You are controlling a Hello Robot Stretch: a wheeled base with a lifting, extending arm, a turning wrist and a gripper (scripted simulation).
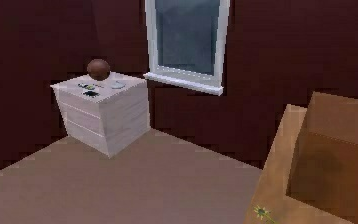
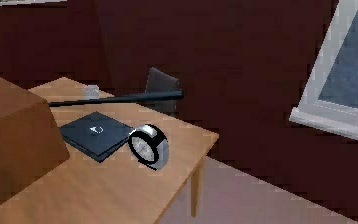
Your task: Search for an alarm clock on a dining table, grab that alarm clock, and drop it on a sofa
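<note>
2 tiny indistinct blobs [image 1: 117,86] atop white dresser [image 1: 107,120]

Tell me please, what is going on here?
A robot is looking for an alarm clock to carry to a sofa. The clock stands untouched on the table on the arm's side, next to a dark flat thing and a brown box. Ahead stands a white dresser with a brown ball on it, near a window.

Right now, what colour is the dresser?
White dresser; forward view shows it best.
</note>
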